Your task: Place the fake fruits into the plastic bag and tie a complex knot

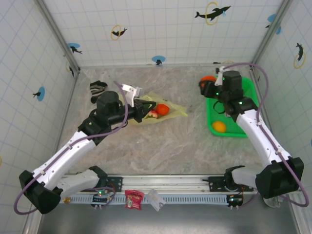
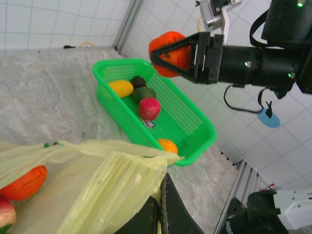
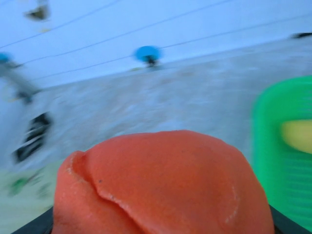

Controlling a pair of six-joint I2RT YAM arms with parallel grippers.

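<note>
Though the red packet [image 1: 133, 199] on the rail at the desk's [image 1: 161, 146] near edge carries print, it is too small to read. A small dark mark beside the pink-red fruit [image 2: 149, 108] may be a label, but it cannot be made out. The wall sticker [image 1: 213, 13] shows a dark dolphin in a yellow ring.

The right end effector [image 2: 168, 57] is pinching an orange-red fruit [image 2: 168, 41] in the air above the far end of the green basket [image 2: 190, 122]. This fruit is matte, with a crease running down its skin.

5 fruits lie in the basket:
- a yellow one [image 2: 121, 88]
- a dark brown one [image 2: 138, 81]
- a green one [image 2: 144, 92]
- the pink-red fruit
- a small orange one [image 2: 168, 145] at the near end

The bag [image 2: 97, 185] is thin, pale yellow, translucent and crinkled. It lies on the desk to the left of the basket, apart from it. 2 fruits show through its film, an orange fruit [image 2: 24, 183] and a red fruit [image 2: 4, 214].

The left end effector [image 1: 141, 110] is pressed together on the bag's bunched rim.
</note>
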